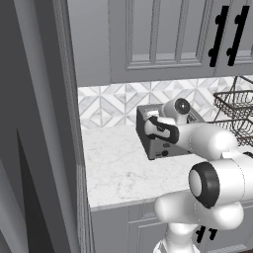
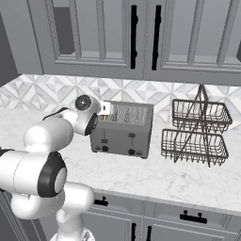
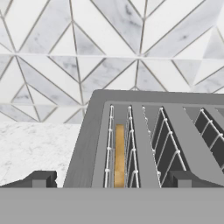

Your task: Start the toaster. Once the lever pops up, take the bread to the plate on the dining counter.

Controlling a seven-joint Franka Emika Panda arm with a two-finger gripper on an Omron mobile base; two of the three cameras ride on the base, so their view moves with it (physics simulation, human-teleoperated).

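Hovering over toaster (image 2: 123,129) | jaws wide apart, holding nothing | bread (image 3: 119,155) sunk in left slot, so it needs to pop up

Bread (image 3: 119,155) in toaster (image 2: 123,128) slot; wire basket rack (image 2: 196,132) right, on counter (image 2: 155,176).

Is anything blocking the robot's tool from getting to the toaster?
Nothing visible does. The open tool hangs just above the toaster, looking down into the slots, where the bread sits in one. The wire basket rack stands off to the side, out of the path.
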